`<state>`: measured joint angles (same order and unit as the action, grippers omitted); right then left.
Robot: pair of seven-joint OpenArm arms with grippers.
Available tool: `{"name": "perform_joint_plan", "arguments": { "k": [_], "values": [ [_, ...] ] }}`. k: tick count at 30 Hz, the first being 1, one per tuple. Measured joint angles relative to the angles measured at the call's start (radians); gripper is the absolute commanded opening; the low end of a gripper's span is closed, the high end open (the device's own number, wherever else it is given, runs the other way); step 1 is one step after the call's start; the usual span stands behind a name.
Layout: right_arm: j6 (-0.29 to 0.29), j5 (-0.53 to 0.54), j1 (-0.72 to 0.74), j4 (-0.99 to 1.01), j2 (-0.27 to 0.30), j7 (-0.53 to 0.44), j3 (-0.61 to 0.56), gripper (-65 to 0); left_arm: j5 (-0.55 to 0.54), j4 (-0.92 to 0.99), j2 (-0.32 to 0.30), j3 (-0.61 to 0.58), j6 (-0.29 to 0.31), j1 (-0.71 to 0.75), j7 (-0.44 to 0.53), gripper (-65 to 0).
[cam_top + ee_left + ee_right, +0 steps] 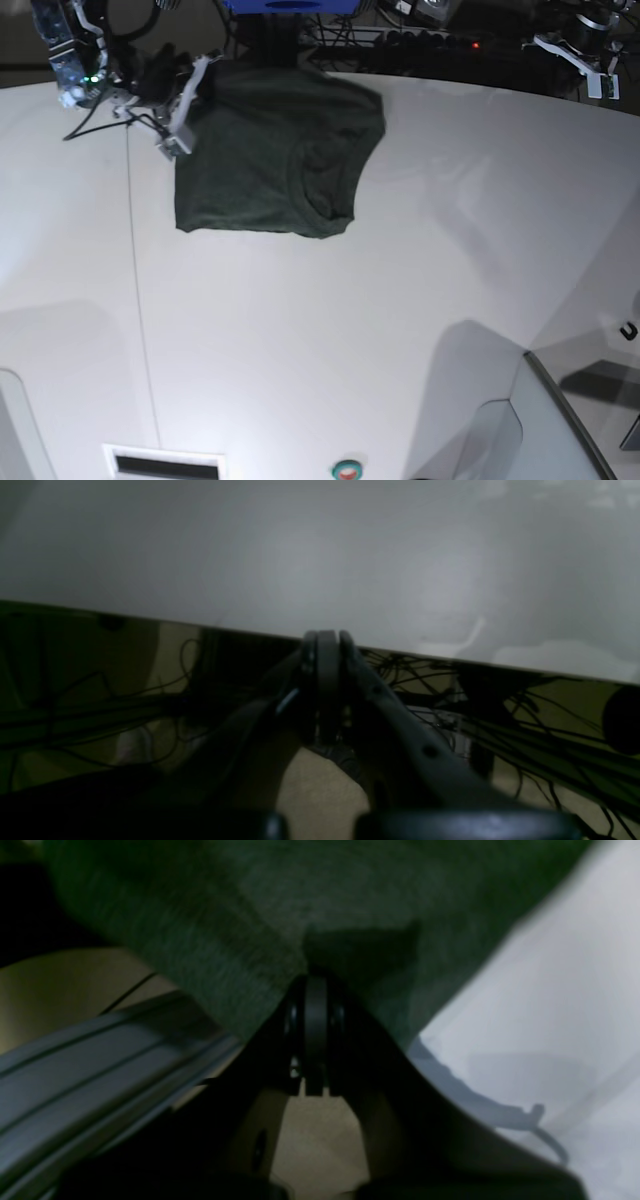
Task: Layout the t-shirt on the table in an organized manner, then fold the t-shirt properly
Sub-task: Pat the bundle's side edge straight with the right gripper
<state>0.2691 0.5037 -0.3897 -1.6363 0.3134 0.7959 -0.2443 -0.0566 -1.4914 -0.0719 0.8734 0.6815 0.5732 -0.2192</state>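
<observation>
The dark green t-shirt point(270, 150) lies bunched at the far side of the white table point(330, 330), one sleeve folded over its right part. My right gripper point(193, 95) is at the shirt's far left edge. In the right wrist view, my right gripper point(315, 982) is shut on a fold of the t-shirt point(240, 905). My left arm point(575, 48) hangs beyond the table's far right edge, away from the shirt. In the left wrist view, my left gripper point(327, 640) is shut with nothing in it, just off the table point(310, 555).
A thin seam line point(135, 260) runs down the table's left part. Tangled cables point(525, 720) lie on the floor below the table's edge. A grey metal rail point(100, 1060) runs beside my right gripper. A slot point(165, 463) and a green button point(347, 468) sit at the near edge.
</observation>
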Motion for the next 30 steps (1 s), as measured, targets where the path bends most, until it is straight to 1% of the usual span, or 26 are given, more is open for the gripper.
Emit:
{"name": "perform_joint_plan", "arguments": {
  "k": [7,10,12,14,16,18,20,21,23,24,25,27,28,30],
  "values": [
    [0.000,-0.004,-0.004,-0.003,0.000,0.005,0.040,-64.8,0.000,0.031,-0.003,0.000,0.000,0.000,0.002,-65.0],
    [0.000,-0.010,-0.003,-0.078,0.002,0.017,0.039,-64.4,0.001,0.031,-0.003,0.000,0.000,0.000,0.002,-65.0],
    [0.000,0.004,0.029,-0.123,0.000,0.024,0.037,-64.1,0.001,0.031,-0.004,0.000,0.000,0.000,0.001,-65.0],
    [0.000,0.007,0.102,-0.124,-0.003,0.015,0.038,-63.5,0.002,0.031,-0.005,0.000,0.000,-0.003,0.001,-65.0],
    [0.002,0.009,0.199,-0.063,-0.005,0.011,0.042,-59.0,0.000,0.031,-0.004,0.000,0.000,-0.003,0.002,-65.0],
    [0.000,-0.004,0.291,0.032,-0.006,0.006,0.043,-51.8,0.002,0.030,-0.002,0.000,0.000,-0.003,0.002,-65.0],
    [0.000,-0.006,0.354,0.110,-0.006,0.009,0.039,-47.7,0.001,0.030,-0.001,0.000,0.000,-0.001,0.005,-65.0],
    [0.000,-0.005,0.375,0.140,-0.007,0.008,0.039,-47.6,0.003,0.030,-0.001,0.000,0.000,0.001,0.004,-65.0],
    [0.000,-0.003,0.398,0.167,-0.005,0.011,0.039,-47.7,0.001,0.030,-0.001,0.000,0.000,0.002,0.005,-65.0],
    [0.000,-0.005,0.403,0.168,-0.003,0.012,0.037,-48.8,0.001,0.030,-0.001,0.000,0.000,0.003,0.005,-65.0],
    [0.000,-0.007,0.403,0.163,-0.002,0.012,0.037,-51.8,0.001,0.030,-0.001,0.000,0.000,0.004,0.005,-65.0],
    [0.000,-0.009,0.388,0.117,0.000,0.016,0.037,-59.7,0.000,0.030,0.000,0.000,0.000,0.006,0.005,-65.0],
    [0.000,-0.006,0.376,0.093,-0.001,0.014,0.037,-62.4,0.000,0.030,0.000,0.000,0.000,0.006,0.005,-65.0],
    [0.000,-0.002,0.364,0.085,-0.011,0.015,0.035,-62.6,0.001,0.030,0.000,0.000,0.000,0.006,0.005,-65.0]
  ]
}}
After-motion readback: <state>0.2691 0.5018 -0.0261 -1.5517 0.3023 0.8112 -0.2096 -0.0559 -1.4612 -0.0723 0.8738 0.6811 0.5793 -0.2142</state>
